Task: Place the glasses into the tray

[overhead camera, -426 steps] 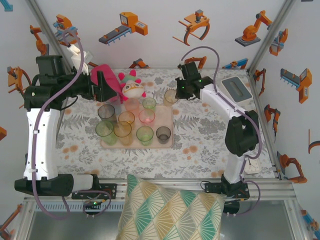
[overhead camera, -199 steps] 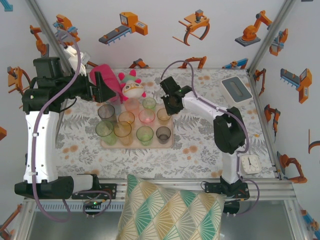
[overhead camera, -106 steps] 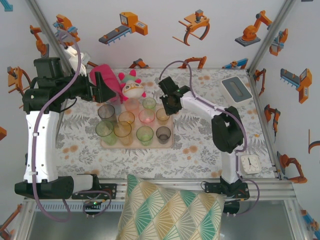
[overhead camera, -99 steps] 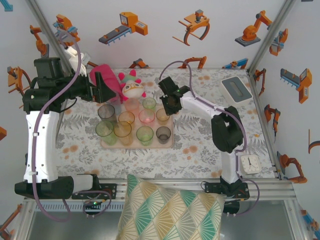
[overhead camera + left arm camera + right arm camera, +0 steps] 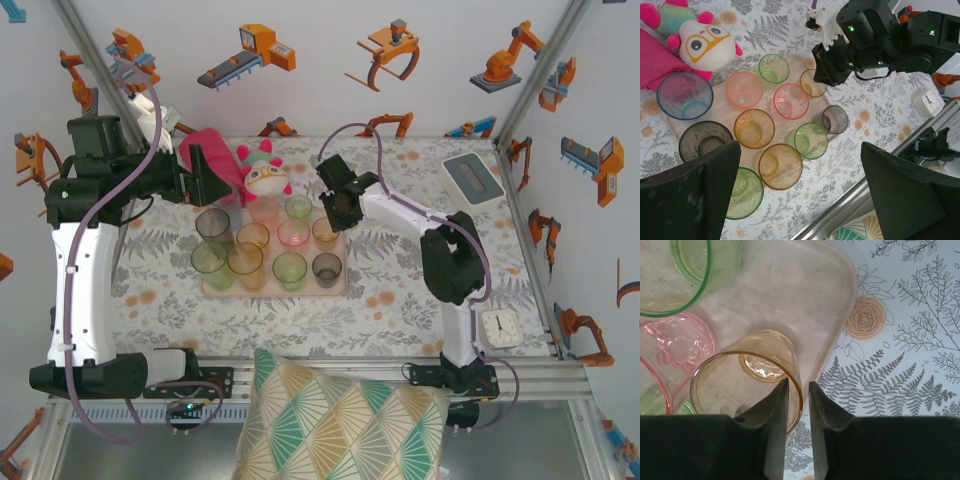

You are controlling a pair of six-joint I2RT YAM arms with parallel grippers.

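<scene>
The right claw is a little spread over the rim of the amber glass, maybe not pinching; the glass stands in the far right corner of the tray; best open wider, then lift straight up.

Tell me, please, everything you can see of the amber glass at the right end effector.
The amber glass is a small, translucent, plastic-looking tumbler with a smooth round base. It is empty and upright, mouth up. It stands on the tray in the far right corner, near the rim and close beside a pink glass. The right end effector straddles its wall, one finger inside and one outside, with a slight gap showing, so it does not look pinched.
</scene>
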